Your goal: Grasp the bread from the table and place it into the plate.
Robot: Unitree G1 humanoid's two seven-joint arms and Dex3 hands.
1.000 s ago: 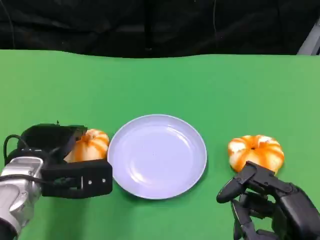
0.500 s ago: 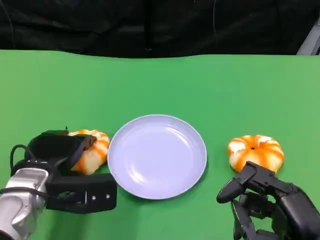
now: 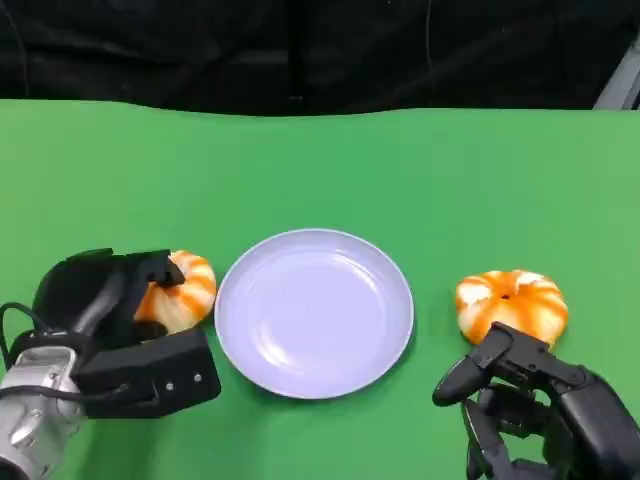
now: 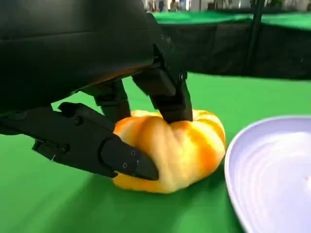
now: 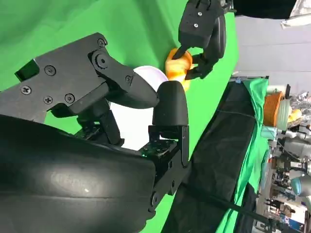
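An orange-and-white bread [image 3: 186, 290] lies on the green table just left of the lilac plate [image 3: 315, 312]. My left hand [image 3: 105, 318] grips it. In the left wrist view the fingers [image 4: 165, 92] press on top of the bread [image 4: 184, 150] and the thumb [image 4: 97, 145] lies against its side; the bread rests on the cloth beside the plate [image 4: 272, 179]. A second bread [image 3: 512, 303] sits right of the plate. My right hand [image 3: 540, 415] stays just in front of it, holding nothing, with its fingers closed. The right wrist view shows the left hand [image 5: 201, 26] on the bread [image 5: 176, 65].
The green table [image 3: 320, 160] stretches back to a black curtain [image 3: 300, 50]. Nothing lies in the plate. Open cloth lies behind the plate and between the two breads.
My left hand has shifted around the left bread and its fingers have come down over it; the bread has turned a little in place. The right hand and right bread have not moved.
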